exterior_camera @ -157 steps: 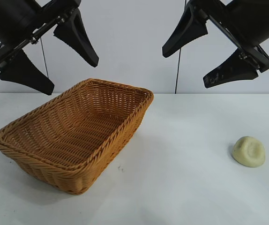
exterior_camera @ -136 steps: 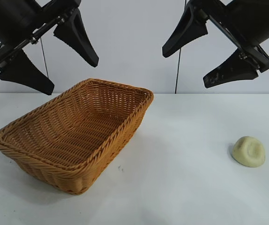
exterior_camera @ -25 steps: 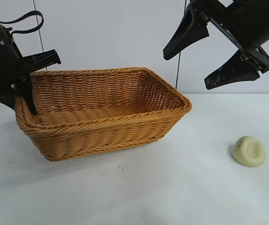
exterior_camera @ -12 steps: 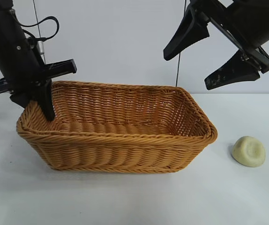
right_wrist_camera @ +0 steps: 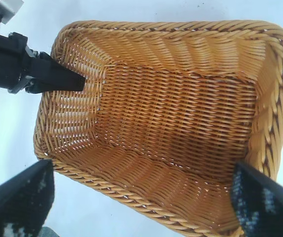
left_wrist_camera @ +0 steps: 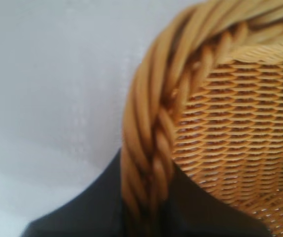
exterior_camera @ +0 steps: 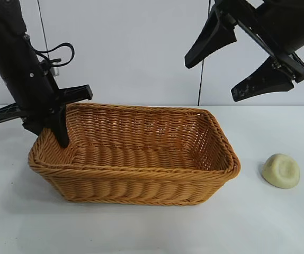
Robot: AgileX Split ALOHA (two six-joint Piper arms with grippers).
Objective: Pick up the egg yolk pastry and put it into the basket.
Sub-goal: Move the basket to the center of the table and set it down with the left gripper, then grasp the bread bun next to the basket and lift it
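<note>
The orange-brown wicker basket (exterior_camera: pixel 141 172) stands on the white table at centre left, its long side towards the exterior camera. My left gripper (exterior_camera: pixel 55 133) is shut on the braided rim at the basket's left end, one finger inside the wall. In the left wrist view the rim (left_wrist_camera: pixel 151 148) runs between the dark fingers of the left gripper (left_wrist_camera: pixel 149 217). The egg yolk pastry (exterior_camera: pixel 281 170), a pale yellow dimpled dome, lies on the table to the basket's right, apart from it. My right gripper (exterior_camera: pixel 209 80) hangs open high above, nothing in it.
The right wrist view looks down into the basket (right_wrist_camera: pixel 181 29), with nothing inside it, and shows the left gripper (right_wrist_camera: pixel 77 81) at its end wall. My right gripper (right_wrist_camera: pixel 140 170) stands wide. A white wall backs the table; a thin cable (exterior_camera: pixel 202 69) hangs behind.
The left gripper has swung the basket round and slid it towards the pastry, so its long side now faces the exterior camera. The right arm and the pastry have not moved.
</note>
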